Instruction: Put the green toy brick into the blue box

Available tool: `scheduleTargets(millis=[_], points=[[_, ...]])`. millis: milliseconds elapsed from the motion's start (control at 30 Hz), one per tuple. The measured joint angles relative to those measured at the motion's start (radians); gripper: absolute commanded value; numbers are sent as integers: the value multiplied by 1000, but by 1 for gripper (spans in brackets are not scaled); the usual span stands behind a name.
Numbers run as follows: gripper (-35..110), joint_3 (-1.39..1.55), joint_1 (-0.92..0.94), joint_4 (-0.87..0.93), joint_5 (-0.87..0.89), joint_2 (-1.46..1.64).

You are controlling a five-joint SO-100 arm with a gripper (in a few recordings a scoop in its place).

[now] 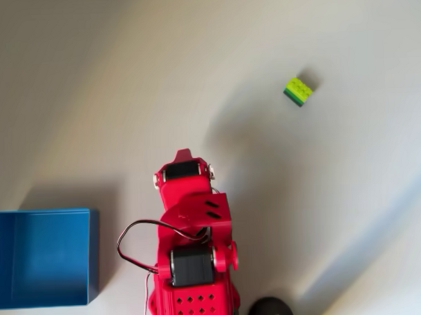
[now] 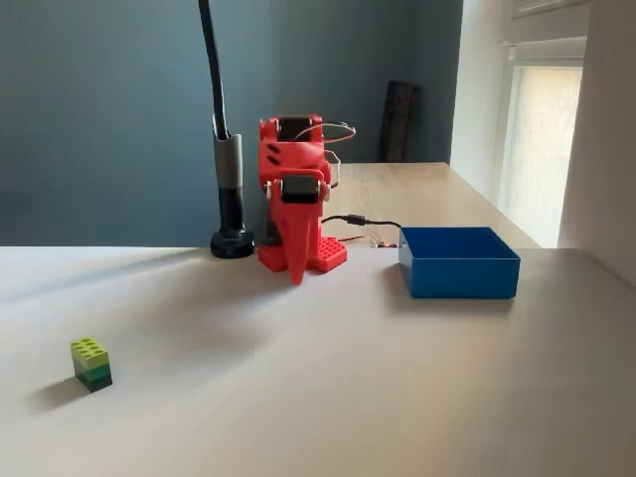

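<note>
Green toy brick [image 2: 91, 363] sits on table [image 2: 348, 397], well apart from blue box [image 2: 459, 261]; claw [image 2: 296, 273] clenched, empty.

White table [image 2: 397, 397]: brick [image 2: 91, 364], box [image 2: 459, 262], arm base [image 2: 303, 253].

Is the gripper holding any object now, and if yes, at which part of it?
Nothing is held. The green toy brick lies alone on the table, far from the gripper, which hangs folded near the arm's base.
</note>
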Motion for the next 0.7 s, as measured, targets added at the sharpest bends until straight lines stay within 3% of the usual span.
scheduleTargets(millis=[233, 700], points=[[0, -118, 0, 0, 15, -44], [4, -512, 187, 2, 54, -611]])
